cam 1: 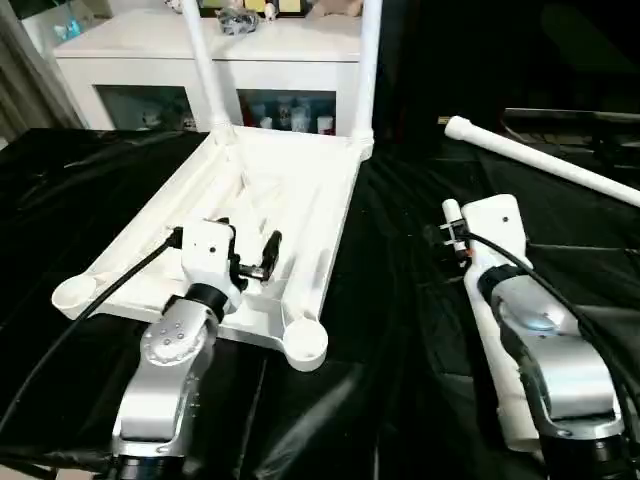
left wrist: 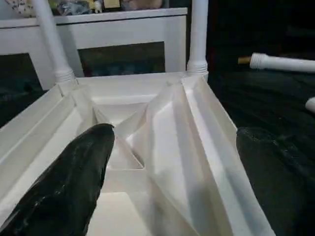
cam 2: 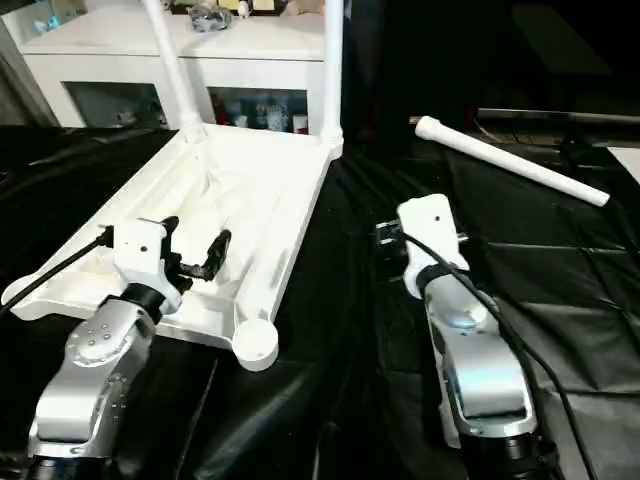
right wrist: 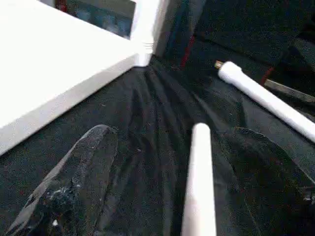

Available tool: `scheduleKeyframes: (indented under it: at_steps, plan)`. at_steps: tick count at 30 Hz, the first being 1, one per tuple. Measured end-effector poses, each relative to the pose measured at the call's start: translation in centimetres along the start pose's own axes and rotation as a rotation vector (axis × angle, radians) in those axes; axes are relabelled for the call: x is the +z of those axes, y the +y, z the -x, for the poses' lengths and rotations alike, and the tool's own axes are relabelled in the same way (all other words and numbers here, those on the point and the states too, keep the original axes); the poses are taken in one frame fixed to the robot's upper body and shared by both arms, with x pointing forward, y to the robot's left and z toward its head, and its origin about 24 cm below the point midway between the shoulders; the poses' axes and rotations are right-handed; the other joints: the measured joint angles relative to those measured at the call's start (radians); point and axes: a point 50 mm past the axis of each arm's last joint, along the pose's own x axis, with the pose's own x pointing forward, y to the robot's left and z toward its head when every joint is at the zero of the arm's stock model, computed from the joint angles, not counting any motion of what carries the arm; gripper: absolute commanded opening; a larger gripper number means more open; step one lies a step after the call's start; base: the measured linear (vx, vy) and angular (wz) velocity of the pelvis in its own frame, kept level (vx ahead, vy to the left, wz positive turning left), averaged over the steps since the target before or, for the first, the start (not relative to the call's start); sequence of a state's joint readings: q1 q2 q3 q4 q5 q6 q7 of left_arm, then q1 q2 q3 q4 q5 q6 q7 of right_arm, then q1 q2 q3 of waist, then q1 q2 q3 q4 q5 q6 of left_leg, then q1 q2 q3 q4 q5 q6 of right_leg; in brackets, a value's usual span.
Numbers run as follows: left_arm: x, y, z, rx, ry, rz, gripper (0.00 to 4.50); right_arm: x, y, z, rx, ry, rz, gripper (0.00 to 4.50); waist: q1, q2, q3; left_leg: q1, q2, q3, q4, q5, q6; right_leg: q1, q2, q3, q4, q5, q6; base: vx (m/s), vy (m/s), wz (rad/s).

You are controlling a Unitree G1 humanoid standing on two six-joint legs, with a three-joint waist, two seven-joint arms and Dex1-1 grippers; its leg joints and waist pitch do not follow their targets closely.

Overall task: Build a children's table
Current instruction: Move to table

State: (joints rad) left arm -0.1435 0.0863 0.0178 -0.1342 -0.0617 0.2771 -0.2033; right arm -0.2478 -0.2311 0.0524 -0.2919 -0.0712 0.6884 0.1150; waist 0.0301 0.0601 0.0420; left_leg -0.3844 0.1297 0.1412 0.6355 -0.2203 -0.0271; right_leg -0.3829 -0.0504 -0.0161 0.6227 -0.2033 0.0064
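On the black-draped surface (cam 1: 400, 330), the table top (cam 1: 290, 190) lies ribbed side up, two legs (cam 1: 366, 60) standing in its far corner sockets, near sockets (cam 1: 304, 340) bare. Above its near ribs hangs the left end effector (cam 1: 250, 250), fingers (left wrist: 74, 177) spread wide, gripping nothing. Right of the top's long edge runs a strip of bare cloth, where the right end effector (right wrist: 167, 167) hovers open astride a loose leg (right wrist: 199, 187) without touching it. Another leg (cam 2: 510, 160) lies near the far right edge, well apart.
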Motion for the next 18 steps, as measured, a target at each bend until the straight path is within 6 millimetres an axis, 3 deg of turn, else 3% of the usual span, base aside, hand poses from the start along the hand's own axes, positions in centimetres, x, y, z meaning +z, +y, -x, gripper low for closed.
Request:
scheduleKeyframes:
  at_steps: [4, 5, 6, 7, 8, 10, 12, 13, 14, 15, 16, 17, 18]
  plan:
    - [0.0, 0.0, 0.0, -0.003, 0.004, -0.019, 4.46, -0.1, 0.4, 0.1, 0.037, -0.01, -0.026, 3.79, -0.001, 0.0, 0.0, 0.0, 0.002, 0.002, 0.0, 0.0, 0.0, 0.0, 0.001, 0.0, -0.002, -0.001, 0.001, 0.0, 0.0, 0.0]
    - [0.0, 0.0, 0.0, -0.005, 0.005, -0.028, 4.46, -0.2, 0.4, 0.1, 0.045, -0.013, -0.029, 3.79, -0.001, 0.0, 0.001, -0.012, -0.003, -0.013, -0.001, 0.001, 0.002, 0.004, -0.008, -0.02, -0.002, -0.002, 0.0, 0.0, 0.0, 0.0]
    - [0.1, -0.1, 0.0, -0.009, 0.003, -0.032, 4.46, -0.3, 0.5, 0.2, 0.047, -0.012, -0.031, 3.79, -0.014, 0.005, 0.0, -0.018, -0.005, -0.034, 0.002, 0.003, 0.005, 0.008, -0.01, -0.044, -0.009, -0.002, -0.002, 0.001, -0.028, 0.3]
    - [0.0, -0.1, 0.0, -0.009, 0.006, -0.035, 4.46, -0.3, 0.6, 0.2, 0.054, -0.013, -0.034, 3.79, -0.03, 0.012, 0.002, -0.024, -0.006, -0.066, 0.002, 0.008, 0.002, 0.018, -0.008, -0.07, -0.012, -0.006, -0.023, 0.041, -0.065, 0.55]
    - [0.0, -0.1, 0.0, -0.005, 0.008, -0.035, 4.46, -0.2, 0.7, 0.2, 0.064, -0.019, -0.034, 3.79, -0.04, 0.015, 0.004, -0.024, -0.012, -0.094, 0.002, 0.014, -0.001, 0.022, -0.005, -0.085, 0.001, -0.017, -0.049, 0.041, -0.065, 0.55]
    - [0.0, 0.1, 0.1, 0.004, 0.008, -0.039, 4.46, -0.1, 1.3, 0.1, 0.086, -0.032, -0.039, 3.79, -0.054, 0.013, 0.003, -0.022, -0.038, -0.168, 0.0, 0.023, -0.019, 0.023, 0.012, -0.073, 0.058, -0.071, -0.128, 0.003, -0.133, 0.58]
    - [-0.1, 0.2, 0.1, 0.008, 0.009, -0.04, 4.46, 0.0, 1.4, 0.1, 0.089, -0.035, -0.038, 3.79, -0.052, -0.003, -0.002, -0.019, -0.068, -0.222, -0.026, 0.037, -0.041, 0.024, 0.018, -0.056, 0.074, -0.099, -0.128, -0.006, -0.196, 0.55]
    - [-0.1, 0.1, 0.2, 0.008, 0.012, -0.039, 4.46, -0.1, 1.3, 0.2, 0.087, -0.033, -0.036, 3.79, -0.047, -0.005, -0.003, -0.025, -0.078, -0.25, -0.04, 0.033, -0.034, 0.029, 0.029, -0.06, 0.064, -0.099, -0.125, -0.048, -0.27, 0.58]
    - [-0.1, -0.1, 0.2, 0.005, 0.01, -0.032, 4.46, -0.1, 1.2, 0.2, 0.082, -0.031, -0.034, 3.79, -0.039, -0.012, 0.0, -0.037, -0.071, -0.229, -0.004, 0.013, -0.003, 0.032, 0.029, -0.082, 0.053, -0.095, -0.123, -0.048, -0.27, 0.58]
    - [-0.1, -0.5, 0.1, -0.012, 0.007, -0.028, 4.46, -0.3, 1.0, 0.2, 0.075, -0.027, -0.032, 3.79, -0.027, -0.007, 0.001, -0.059, -0.042, -0.154, 0.109, -0.011, 0.034, 0.043, 0.028, -0.099, 0.049, -0.092, -0.118, -0.048, -0.26, 0.55]
    - [-0.3, -0.7, 0.3, -0.015, 0.013, -0.024, 4.46, -0.3, 1.0, 0.2, 0.078, -0.026, -0.034, 3.79, -0.021, -0.032, 0.006, -0.05, -0.032, -0.076, 0.188, -0.029, 0.062, 0.043, 0.033, -0.097, 0.044, -0.09, -0.117, -0.01, -0.257, 0.24]
    - [-0.2, -0.7, 0.3, -0.014, 0.01, -0.027, 4.46, -0.1, 1.0, 0.2, 0.077, -0.035, -0.034, 3.79, -0.014, -0.033, 0.002, -0.032, -0.037, -0.043, 0.191, -0.046, 0.078, 0.043, 0.042, -0.098, 0.036, -0.084, -0.115, -0.01, -0.257, 0.24]
    - [-0.1, -0.6, 0.3, -0.014, 0.005, -0.029, 4.46, -0.1, 1.0, 0.2, 0.074, -0.039, -0.034, 3.79, -0.01, -0.029, -0.001, -0.011, -0.044, -0.025, 0.164, -0.062, 0.094, 0.039, 0.061, -0.101, 0.024, -0.076, -0.117, -0.006, -0.253, 0.17]
